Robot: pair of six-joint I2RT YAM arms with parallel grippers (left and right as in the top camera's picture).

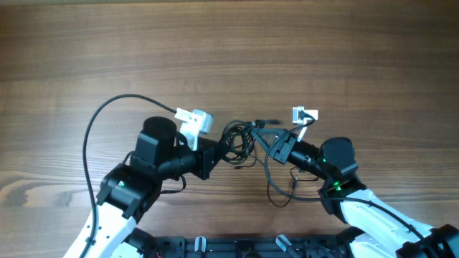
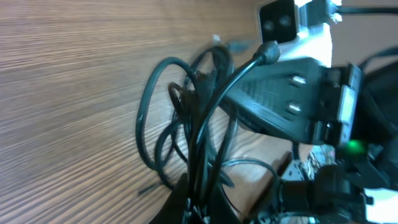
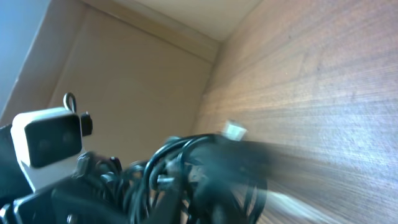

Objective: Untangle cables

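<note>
The cables (image 1: 240,140) are a knot of thin black loops held up above the wooden table, between my two grippers. My left gripper (image 1: 219,152) comes in from the left and is shut on the cables. In the left wrist view several strands (image 2: 186,118) run down between its fingers (image 2: 202,208). My right gripper (image 1: 264,137) reaches into the knot from the right, and its jaws look shut on the cables. The right wrist view is blurred, with loops (image 3: 177,165) bunched by the left gripper. A small light plug end (image 3: 234,130) sticks out past the knot.
A thin black loop (image 1: 276,188) trails on the table under the right arm. The left arm's thick cable (image 1: 107,113) arcs out to the left. White wrist cameras (image 1: 193,120) (image 1: 305,115) sit above each gripper. A black rail (image 1: 237,247) runs along the near edge.
</note>
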